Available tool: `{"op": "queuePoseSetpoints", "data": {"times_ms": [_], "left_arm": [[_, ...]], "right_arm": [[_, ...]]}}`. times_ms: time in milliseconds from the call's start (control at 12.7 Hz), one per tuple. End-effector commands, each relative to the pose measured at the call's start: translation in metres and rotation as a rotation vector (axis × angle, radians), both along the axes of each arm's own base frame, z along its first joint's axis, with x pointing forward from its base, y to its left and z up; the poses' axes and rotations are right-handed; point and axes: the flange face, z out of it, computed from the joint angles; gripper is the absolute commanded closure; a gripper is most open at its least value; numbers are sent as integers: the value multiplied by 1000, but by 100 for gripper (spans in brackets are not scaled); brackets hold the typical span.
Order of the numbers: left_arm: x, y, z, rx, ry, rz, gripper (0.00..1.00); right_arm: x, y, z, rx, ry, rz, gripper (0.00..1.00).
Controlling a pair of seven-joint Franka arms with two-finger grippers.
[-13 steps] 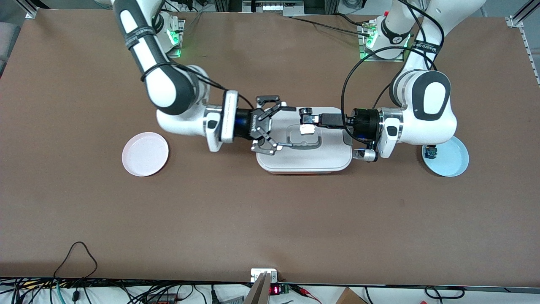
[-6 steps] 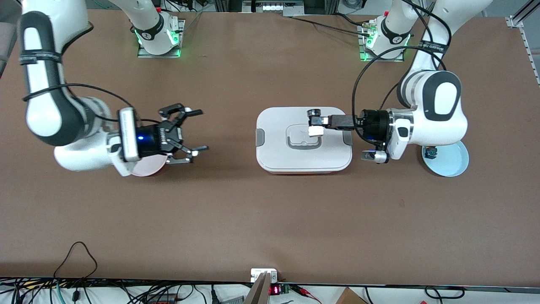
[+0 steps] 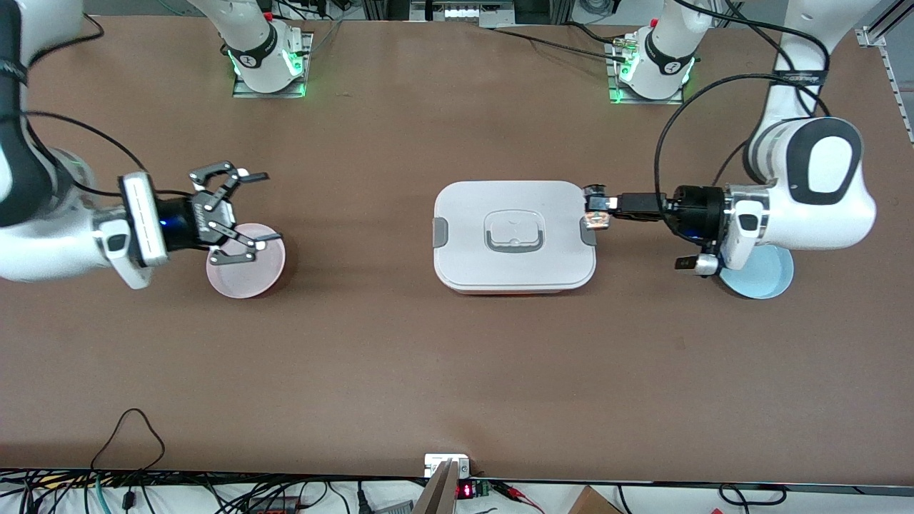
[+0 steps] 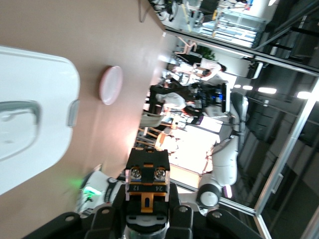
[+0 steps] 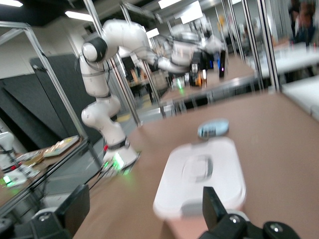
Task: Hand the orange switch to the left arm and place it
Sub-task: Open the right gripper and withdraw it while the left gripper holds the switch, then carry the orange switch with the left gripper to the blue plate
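My left gripper (image 3: 596, 208) is shut on the orange switch (image 3: 598, 216), level with the box's end toward the left arm and just off the lid's edge. In the left wrist view the switch (image 4: 147, 174) shows a black body, an orange band and two screw terminals, held in the gripper (image 4: 146, 214). The white box (image 3: 514, 264) lies mid-table and also shows in the left wrist view (image 4: 30, 84) and the right wrist view (image 5: 219, 164). My right gripper (image 3: 265, 207) is open and empty over the pink plate (image 3: 246, 275); its fingers are spread wide in the right wrist view (image 5: 144, 206).
A light blue plate (image 3: 767, 278) lies at the left arm's end of the table, partly under the left arm's wrist. It also shows in the right wrist view (image 5: 213, 128). The pink plate also shows in the left wrist view (image 4: 110, 84). Cables run along the table's near edge.
My right arm has swung away from the box to over the pink plate, still open. My left gripper has drawn back with the switch from over the lid to the box's end.
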Motion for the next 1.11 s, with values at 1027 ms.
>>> {"op": "queuePoseSetpoints", "data": {"times_ms": [1027], "left_arm": [[-23, 160, 29, 725, -530, -579, 100]], "right_arm": [[-107, -70, 278, -1398, 283, -648, 0]]}}
